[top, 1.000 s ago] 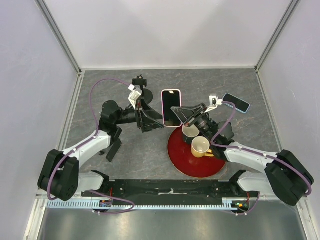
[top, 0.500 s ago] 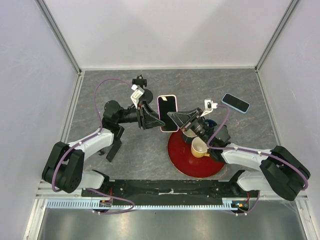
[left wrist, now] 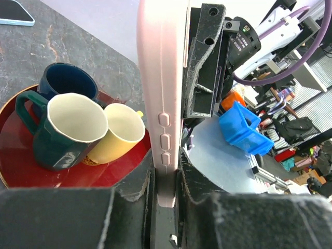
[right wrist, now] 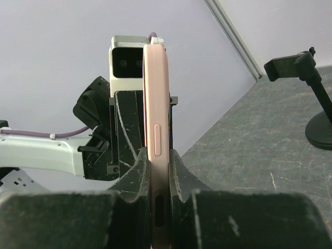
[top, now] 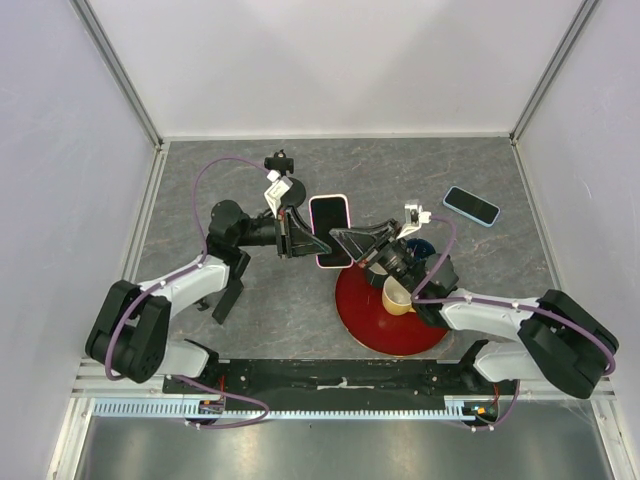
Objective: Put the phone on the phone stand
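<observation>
The phone (top: 330,230), pink-cased with a dark screen, hangs above the table between both arms. My left gripper (top: 306,236) is shut on its left edge. In the left wrist view the pink edge (left wrist: 163,78) sits pinched between the fingers (left wrist: 166,181). From the other side my right gripper (top: 346,238) is shut on the same phone, whose edge (right wrist: 155,104) rises from those jaws (right wrist: 158,171). The black phone stand (top: 283,166) is behind the left gripper, bare; the right wrist view shows it (right wrist: 317,98) at the far right.
A red round tray (top: 392,330) lies under the right arm, carrying a yellow mug (top: 400,293) and dark mugs (left wrist: 66,83). A second, blue-cased phone (top: 471,205) lies flat at the back right. White walls enclose the table.
The right arm has carried the phone left toward the left gripper. The left jaws, wide open a second ago, have closed onto the phone's edge.
</observation>
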`<move>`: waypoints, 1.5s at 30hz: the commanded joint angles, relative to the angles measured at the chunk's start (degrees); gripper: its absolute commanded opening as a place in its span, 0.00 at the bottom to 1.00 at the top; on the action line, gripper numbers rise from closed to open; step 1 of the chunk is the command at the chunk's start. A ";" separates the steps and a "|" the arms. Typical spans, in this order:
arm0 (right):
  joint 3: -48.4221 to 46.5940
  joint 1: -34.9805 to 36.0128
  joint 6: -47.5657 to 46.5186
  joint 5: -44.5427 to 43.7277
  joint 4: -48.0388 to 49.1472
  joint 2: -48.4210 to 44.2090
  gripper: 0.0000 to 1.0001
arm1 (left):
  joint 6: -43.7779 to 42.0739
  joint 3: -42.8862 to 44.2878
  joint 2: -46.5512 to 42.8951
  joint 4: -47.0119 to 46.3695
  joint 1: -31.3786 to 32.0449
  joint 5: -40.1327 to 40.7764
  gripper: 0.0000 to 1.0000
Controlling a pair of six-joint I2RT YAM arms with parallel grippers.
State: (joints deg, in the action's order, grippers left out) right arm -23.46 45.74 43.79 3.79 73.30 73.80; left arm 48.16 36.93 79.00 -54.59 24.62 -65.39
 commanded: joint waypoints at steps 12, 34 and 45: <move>-11.07 -3.19 -18.56 2.79 -27.32 -9.90 0.89 | -25.65 6.75 -8.07 29.26 1.13 4.21 0.02; -23.81 -17.35 -27.60 50.51 -47.62 -2.79 0.84 | -48.07 13.78 -9.92 59.94 6.84 12.31 0.02; -26.28 -17.26 -39.04 59.74 -60.29 -2.43 0.44 | -56.42 15.63 -10.45 67.94 10.01 15.64 0.02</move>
State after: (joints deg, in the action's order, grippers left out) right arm -47.00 28.62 10.52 58.61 16.80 71.13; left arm -2.87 49.25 70.11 12.53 33.67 -50.02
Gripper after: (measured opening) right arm 0.500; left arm 0.200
